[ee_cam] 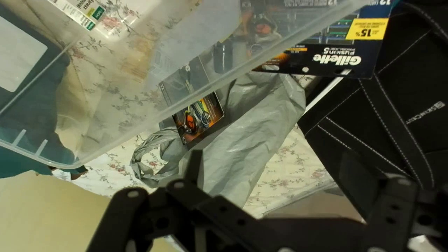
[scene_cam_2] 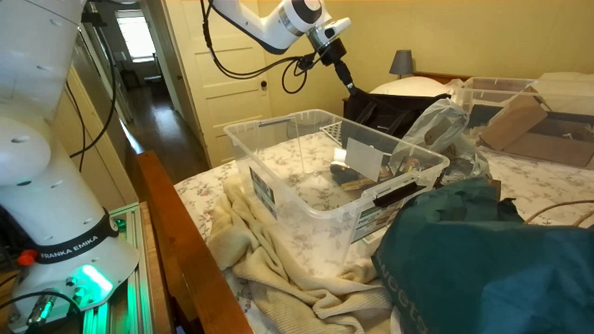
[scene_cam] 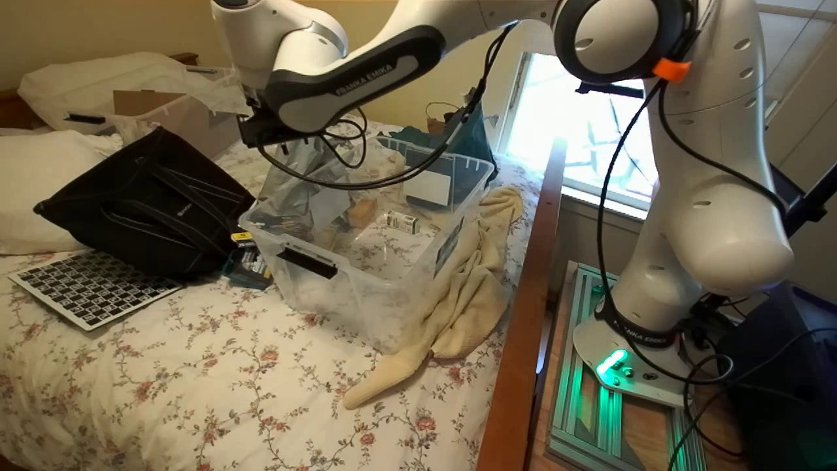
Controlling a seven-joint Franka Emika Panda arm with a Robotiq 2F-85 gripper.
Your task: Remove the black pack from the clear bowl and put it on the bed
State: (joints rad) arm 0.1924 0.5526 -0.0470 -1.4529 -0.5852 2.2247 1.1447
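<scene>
The clear bowl, a large transparent tub (scene_cam: pixel 366 307), stands on the flowered bed (scene_cam: pixel 261 399); it also shows in an exterior view (scene_cam_2: pixel 311 236) and the wrist view (ee_cam: pixel 245 68). A dark Gillette pack with a yellow label (ee_cam: pixel 336 49) is partly seen through the tub wall. In an exterior view the pack (scene_cam: pixel 252 268) lies outside the tub, against its wall, on the bed. A smaller dark pack (ee_cam: pixel 201 119) lies by a grey plastic bag. My gripper (ee_cam: pixel 274 175) is open and empty, held above the tub's far side; it shows in both exterior views (scene_cam: pixel 265 134) (scene_cam_2: pixel 350 88).
A black bag (scene_cam: pixel 176 203) leans beside the tub over a checkered board (scene_cam: pixel 91 288). The grey plastic bag (ee_cam: pixel 252 129) is between. A teal bag (scene_cam_2: pixel 487 260), beige blanket (scene_cam_2: pixel 278 273) and another clear tub (scene_cam_2: pixel 515 116) surround it. A white-green box (scene_cam: pixel 401 222) shows through the tub.
</scene>
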